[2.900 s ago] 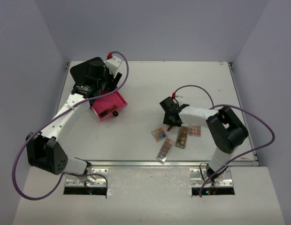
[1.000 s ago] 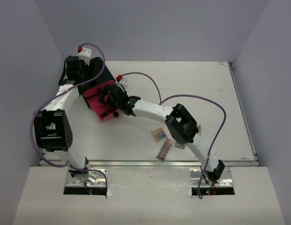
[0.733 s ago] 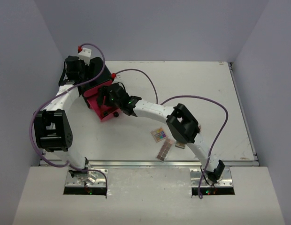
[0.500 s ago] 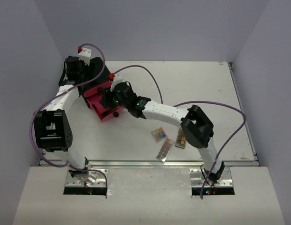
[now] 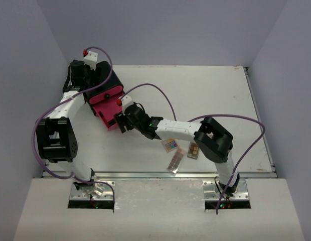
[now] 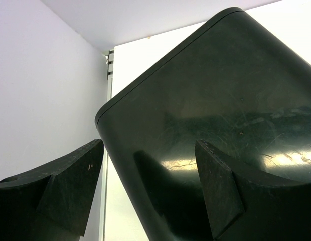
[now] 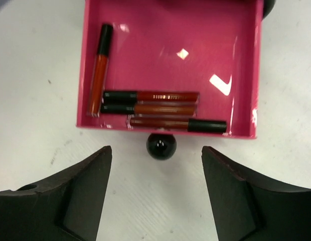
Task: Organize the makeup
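Several red and dark lip sticks (image 7: 150, 96) lie in the open pink drawer (image 7: 215, 30) of the black box (image 5: 103, 83). My right gripper (image 7: 156, 155) is open and empty, its jaws on either side of the drawer's black knob (image 7: 161, 146) without touching it; in the top view it (image 5: 120, 122) sits at the drawer's front (image 5: 108, 108). My left gripper (image 6: 148, 145) is open, its jaws straddling a corner of the black box (image 6: 220, 100); from above it (image 5: 87, 80) is at the box's back left. A square multicolour palette (image 5: 170, 144) and two long brownish palettes (image 5: 176, 159) (image 5: 193, 149) lie on the table.
The box stands in the far left corner, close to the left wall (image 6: 40, 100). My right arm (image 5: 175, 128) stretches across the table's middle, its elbow (image 5: 214, 140) above the palettes. The white table's front edge (image 5: 160, 174) is near the palettes.
My right gripper went from the palettes to above the drawer, then drew back to the knob at its front. My left gripper shifted to the box's back left and has stayed there.
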